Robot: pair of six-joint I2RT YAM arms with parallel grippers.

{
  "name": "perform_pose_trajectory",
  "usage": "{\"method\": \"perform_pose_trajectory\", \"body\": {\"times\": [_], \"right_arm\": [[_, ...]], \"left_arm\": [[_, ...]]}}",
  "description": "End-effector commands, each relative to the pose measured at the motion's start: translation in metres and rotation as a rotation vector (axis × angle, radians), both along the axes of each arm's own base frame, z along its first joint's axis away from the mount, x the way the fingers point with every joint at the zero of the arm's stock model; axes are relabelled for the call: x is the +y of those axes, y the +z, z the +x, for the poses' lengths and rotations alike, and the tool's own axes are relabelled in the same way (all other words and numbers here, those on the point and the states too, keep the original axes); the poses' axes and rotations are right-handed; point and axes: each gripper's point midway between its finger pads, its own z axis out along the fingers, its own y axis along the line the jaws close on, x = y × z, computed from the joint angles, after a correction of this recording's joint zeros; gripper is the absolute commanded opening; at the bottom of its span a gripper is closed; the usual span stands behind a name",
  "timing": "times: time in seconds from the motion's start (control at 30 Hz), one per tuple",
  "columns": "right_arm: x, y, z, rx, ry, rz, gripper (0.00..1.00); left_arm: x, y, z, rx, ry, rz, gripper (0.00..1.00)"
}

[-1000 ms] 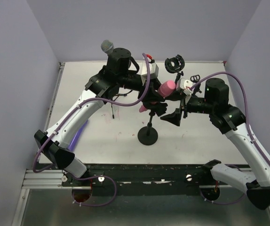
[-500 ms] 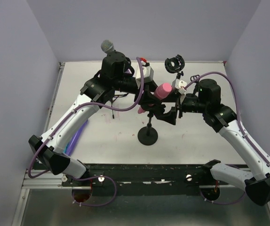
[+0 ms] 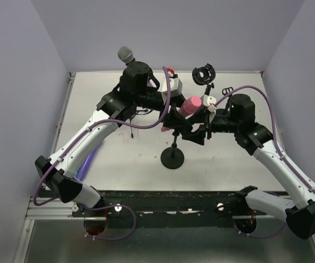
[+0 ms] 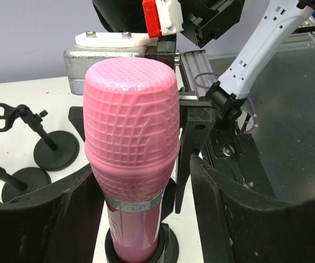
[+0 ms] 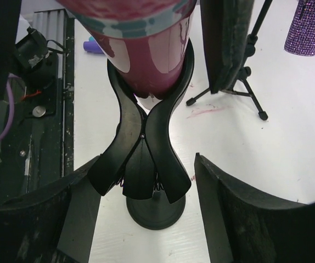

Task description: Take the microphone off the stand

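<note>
Mic in clip atop stand, between left gripper fingers. Clip handles between right gripper fingers. Second mic behind left gripper; spare stands behind right gripper.

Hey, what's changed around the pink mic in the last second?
The right gripper started closing around the clip, still open, nothing grasped. The left gripper stayed around the mic, open. The mic is still clipped, and the stand is unmoved.

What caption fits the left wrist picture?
Left gripper straddles the pink microphone, seated in its stand clip.
</note>
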Motion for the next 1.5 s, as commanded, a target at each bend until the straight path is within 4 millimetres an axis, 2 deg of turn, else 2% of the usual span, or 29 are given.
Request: {"method": "perform_pose_trajectory", "body": {"times": [0.0, 0.07, 0.13, 0.23, 0.27, 0.33, 0.57, 0.6, 0.63, 0.73, 0.77, 0.9, 0.97, 1.03, 1.1, 1.37, 1.47], "right_arm": [[-0.001, 0.004, 0.004, -0.033, -0.011, 0.016, 0.72], [-0.001, 0.005, 0.003, -0.034, -0.011, 0.018, 0.66], [-0.001, 0.005, 0.003, -0.031, -0.011, 0.016, 0.52], [-0.001, 0.004, 0.003, -0.022, -0.01, 0.018, 0.15], [-0.001, 0.004, 0.003, -0.021, -0.013, 0.017, 0.07], [-0.002, 0.004, 0.003, -0.022, -0.02, 0.016, 0.03], [-0.005, 0.003, 0.004, -0.018, -0.038, 0.015, 0.02], [-0.005, 0.004, 0.005, -0.021, -0.043, 0.013, 0.03], [-0.007, 0.004, 0.006, -0.02, -0.054, 0.008, 0.1], [-0.012, 0.005, 0.008, -0.022, -0.098, -0.005, 0.46], [-0.014, 0.005, 0.009, -0.02, -0.115, -0.012, 0.54], [-0.017, 0.013, 0.006, -0.011, -0.135, 0.001, 0.81], [-0.014, 0.018, 0.003, -0.013, -0.117, 0.02, 0.9], [-0.01, 0.023, 0.001, -0.02, -0.079, 0.029, 0.93], [-0.005, 0.024, 0.001, -0.009, -0.034, 0.031, 0.93], [0.02, 0.033, 0.007, 0.04, 0.104, 0.097, 0.95], [0.023, 0.033, 0.008, 0.062, 0.123, 0.112, 1.0]], "left_arm": [[-0.008, 0.006, -0.006, -0.002, -0.048, -0.014, 0.66], [-0.009, 0.006, -0.004, -0.002, -0.048, -0.014, 0.65], [-0.011, 0.006, -0.005, -0.003, -0.053, -0.016, 0.62], [-0.012, 0.006, -0.004, 0.001, -0.057, -0.018, 0.55], [-0.012, 0.005, -0.005, 0.002, -0.061, -0.018, 0.51], [-0.012, 0.005, -0.005, 0.005, -0.066, -0.017, 0.45], [-0.01, 0.002, -0.009, 0.003, -0.08, -0.015, 0.28], [-0.01, 0.003, -0.01, 0.0, -0.082, -0.018, 0.26], [-0.009, 0.006, -0.011, -0.004, -0.082, -0.023, 0.23], [-0.007, 0.011, -0.01, -0.025, -0.06, -0.031, 0.17], [-0.006, 0.013, -0.008, -0.038, -0.044, -0.037, 0.14], [-0.002, 0.021, 0.006, -0.084, 0.062, -0.06, 0.06], [0.0, 0.029, 0.012, -0.099, 0.109, -0.105, 0.05], [0.003, 0.034, 0.02, -0.133, 0.174, -0.152, 0.01], [0.005, 0.036, 0.027, -0.16, 0.223, -0.176, 0.0], [0.012, 0.042, 0.029, -0.133, 0.256, -0.222, 0.0], [0.015, 0.042, 0.033, -0.137, 0.283, -0.23, 0.0]]}}
